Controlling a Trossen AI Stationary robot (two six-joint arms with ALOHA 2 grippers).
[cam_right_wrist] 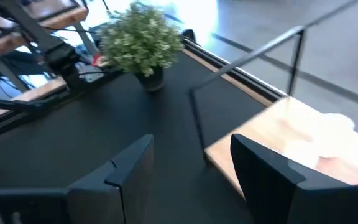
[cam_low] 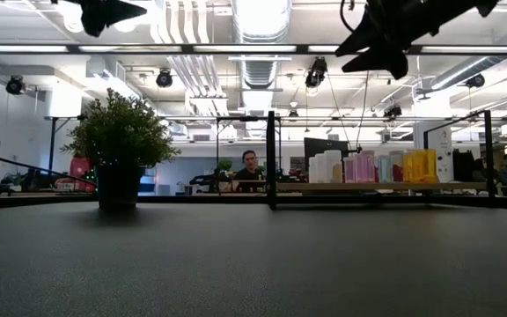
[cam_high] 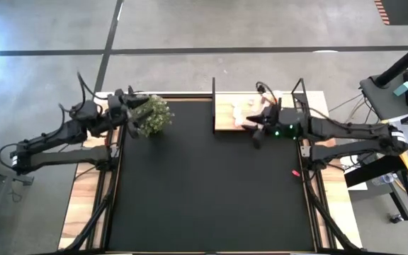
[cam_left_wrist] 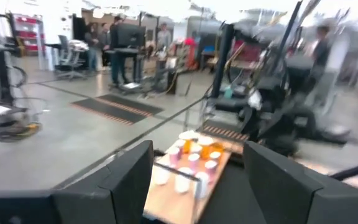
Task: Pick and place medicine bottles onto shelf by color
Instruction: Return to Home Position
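The shelf (cam_high: 225, 113), a light wooden board in a black frame, stands at the table's far edge, right of centre. Several medicine bottles (cam_low: 368, 166) stand on it in groups: white, pink, orange. They also show in the left wrist view (cam_left_wrist: 191, 160). My right gripper (cam_high: 258, 133) hovers open and empty above the shelf's near edge; in its wrist view (cam_right_wrist: 191, 177) the board (cam_right_wrist: 278, 140) lies just past its fingers. My left gripper (cam_high: 137, 106) is open and empty, raised at the far left beside the potted plant (cam_high: 153, 115).
The potted green plant (cam_low: 120, 145) stands at the table's far left. A small red speck (cam_high: 294, 172) lies on the black mat (cam_high: 204, 191) near the right edge. The shelf's upright black posts (cam_low: 271, 158) rise at its ends. People stand in the room beyond.
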